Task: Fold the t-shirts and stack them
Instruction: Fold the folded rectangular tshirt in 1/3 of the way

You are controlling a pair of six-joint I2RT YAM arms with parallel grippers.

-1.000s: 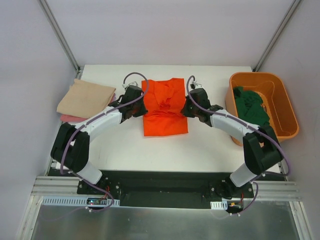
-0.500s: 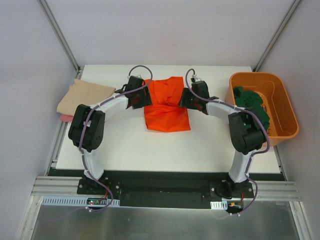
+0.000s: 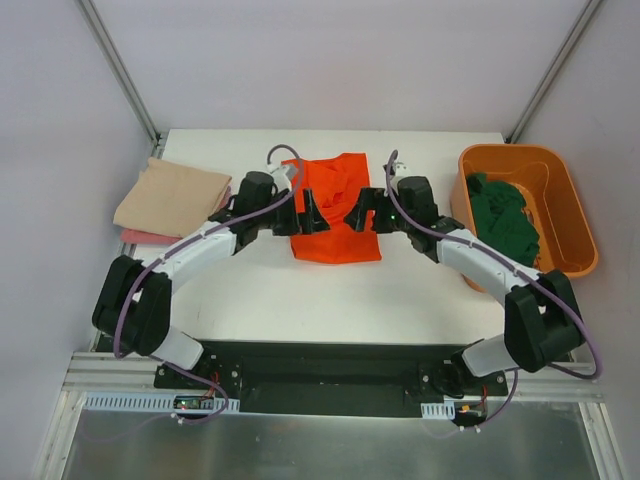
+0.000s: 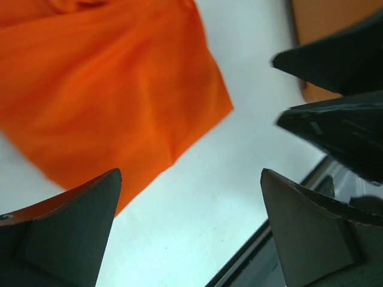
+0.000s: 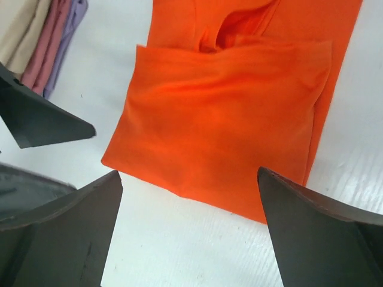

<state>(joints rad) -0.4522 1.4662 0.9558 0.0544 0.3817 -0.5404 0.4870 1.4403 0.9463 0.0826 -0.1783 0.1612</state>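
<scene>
L claw & R claw are both spread wide w/ nothing between the pads. They hang well above the table, tips facing each other across the middle of the orange t-shirt. The shirt lies flat on the table, right under & between my two claws. It's folded to a rough rectangle w/ a doubled layer on top; in the R wrist view the collar gap peeks out past that layer's edge. My read: w/ both claws open the fold is laid down, and the cloth rests on its own weight.

The finished pile sits well out to the left of my L claw: beige t-shirt on top of a pink one, w/ a lavender edge beside them. It's prob kept off to the side so the middle stays free for folding. The dark green t-shirt is bunched in the orange bin, right of my R claw, not yet folded.

Next, I'd guess, comes another fold or a carry over to the pile. Risk: the soft cloth slumps open when gripped, and the near edge already looks uneven.
</scene>
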